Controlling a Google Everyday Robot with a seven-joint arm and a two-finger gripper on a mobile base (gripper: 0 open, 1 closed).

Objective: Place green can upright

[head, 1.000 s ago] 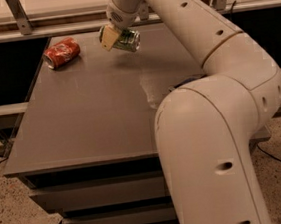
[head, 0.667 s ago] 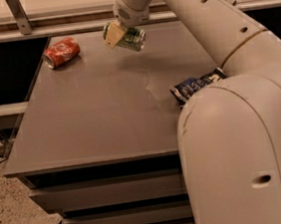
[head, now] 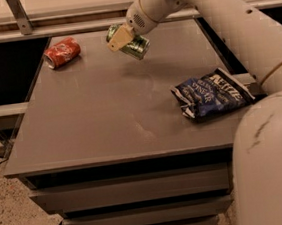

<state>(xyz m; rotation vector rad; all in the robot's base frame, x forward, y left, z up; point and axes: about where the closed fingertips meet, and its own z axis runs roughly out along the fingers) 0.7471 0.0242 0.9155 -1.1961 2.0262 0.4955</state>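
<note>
Because the green can [head: 138, 46] hangs tilted in the gripper [head: 123, 39], with its long axis slanting down toward the right instead of standing vertical, the main risk is a release before it is squared up. Let go at this angle, it would likely land on its edge, tip over and roll across the grey table [head: 102, 123]. A smooth metal side also gives the fingers little to bite on, so the can could twist or slip in the grasp as the wrist turns it. A descent that is too fast or off-level could catch the lower rim on the tabletop and lever the can out of the grip. The can appears to be held clear of the surface over the far part of the table, and a faint shadow lies beneath it. It is well apart from the red soda can [head: 62, 51], which lies on its side near the far left corner, and from the blue chip bag [head: 210, 95] at the right edge, so neither seems likely to interfere. The white arm [head: 205, 7] rises from the bulky body in the right foreground and reaches across to the far side. Its wrist is bent leftward, and the gripper is clamped on the can, with one tan finger [head: 119, 37] lying across its near side.
</note>
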